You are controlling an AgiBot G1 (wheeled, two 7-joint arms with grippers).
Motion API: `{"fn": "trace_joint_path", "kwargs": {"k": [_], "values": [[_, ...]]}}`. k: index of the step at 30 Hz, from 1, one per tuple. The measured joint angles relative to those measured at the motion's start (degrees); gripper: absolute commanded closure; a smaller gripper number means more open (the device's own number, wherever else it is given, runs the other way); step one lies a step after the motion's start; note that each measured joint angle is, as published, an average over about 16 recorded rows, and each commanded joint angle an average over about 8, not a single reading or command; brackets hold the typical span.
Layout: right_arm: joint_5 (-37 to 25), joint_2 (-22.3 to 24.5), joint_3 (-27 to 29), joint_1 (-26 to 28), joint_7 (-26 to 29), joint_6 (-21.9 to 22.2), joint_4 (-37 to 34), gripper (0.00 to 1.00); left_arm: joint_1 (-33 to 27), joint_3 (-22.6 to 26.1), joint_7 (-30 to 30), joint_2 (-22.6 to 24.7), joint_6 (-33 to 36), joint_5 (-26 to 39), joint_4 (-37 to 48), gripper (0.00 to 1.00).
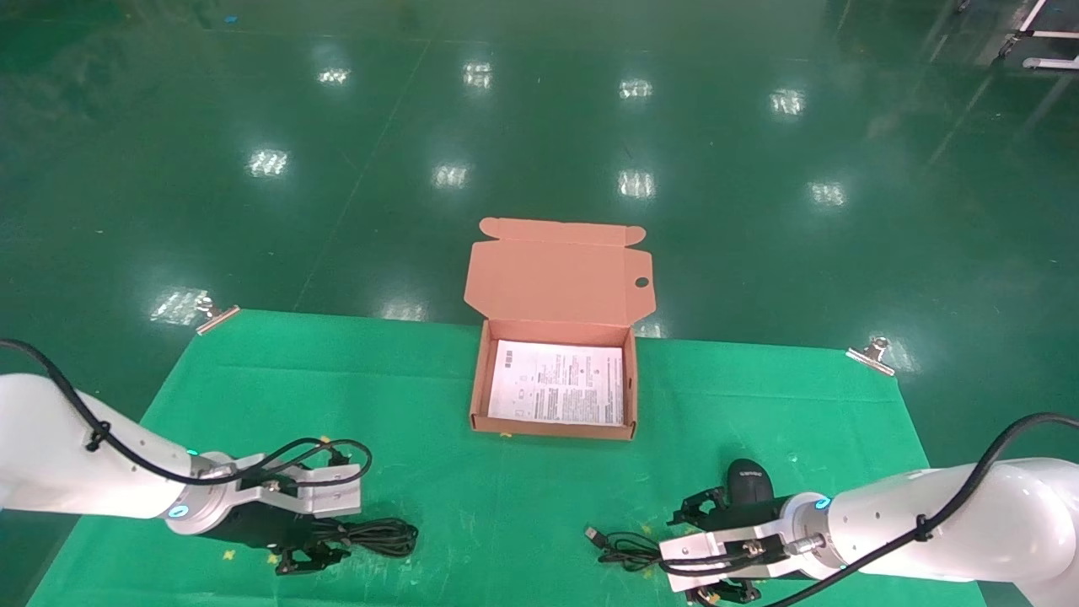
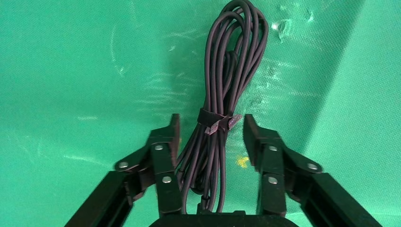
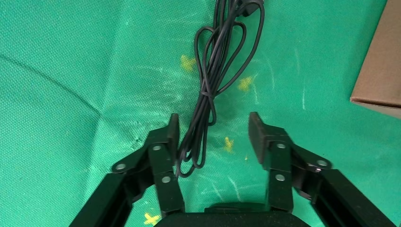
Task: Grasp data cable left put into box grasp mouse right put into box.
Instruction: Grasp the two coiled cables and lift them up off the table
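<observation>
At lower left of the head view, the left gripper (image 1: 314, 548) straddles the data cable (image 1: 383, 536) with fingers spread, gripping nothing.
Lower right, the right gripper (image 1: 716, 548) is likewise wide open over the mouse (image 1: 748, 480) cord; the box (image 1: 480, 384) sits open at centre on the green cloth (image 1: 253, 396).

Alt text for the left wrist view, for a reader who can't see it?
The open left gripper straddles the data cable, a black bundle bound by a strap, lying on green cloth. Neither finger clearly presses it.
</observation>
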Motion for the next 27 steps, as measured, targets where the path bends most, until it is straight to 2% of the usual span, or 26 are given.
{"fn": "trace_joint_path", "kwargs": {"k": [19,27], "values": [[0.10,0.18,0.10,0.17,0.06,-0.11,0.22,1.00,-0.05,0.03,0.08,-0.13,0.10,0.02,-0.38,1.00],[1.38,2.94,1.72,1.16,2.08,-0.52,3.59,1.00,-1.00,-0.71,1.43,-3.05,1.78,-1.05,-5.62,1.00]]}}
